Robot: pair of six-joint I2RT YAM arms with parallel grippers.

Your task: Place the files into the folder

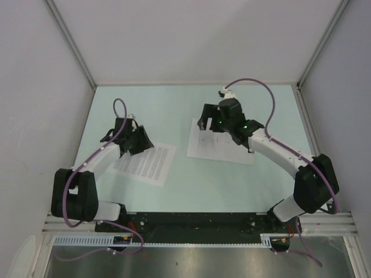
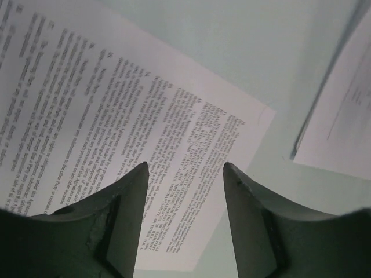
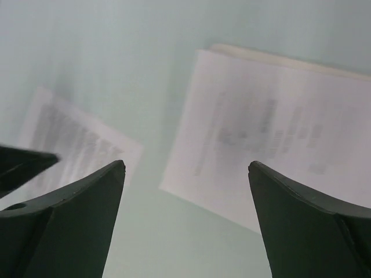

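OK, both files lie flat on the table [image 1: 232,185], and neither is gripped. The dense sheet [image 1: 148,164] sits left of centre, toward the near edge. The sparse sheet [image 1: 219,147] sits right of centre, mid-table, well apart from the dense one. The left gripper [image 2: 185,165] hovers over the dense sheet with its fingers partly apart and nothing between them. The right gripper [image 3: 186,165] hangs above the sparse sheet near its far left corner, jaws wide and empty. The right wrist view is blurred. What I take for the folder [image 3: 272,57] shows only as a cream edge past the sparse sheet's far side. I see no clip, so I can't confirm it.

My call on the step: the sparse sheet looks placed on the folder and the dense sheet is the one left to move. For the next move I'd lower the left fingertips onto the dense sheet. It's thin and flat, so I'd press and drag it, or work an edge up, rather than pinch from above. Then I'd carry it rightward and square it over the sparse sheet, with the right arm clear of the path.
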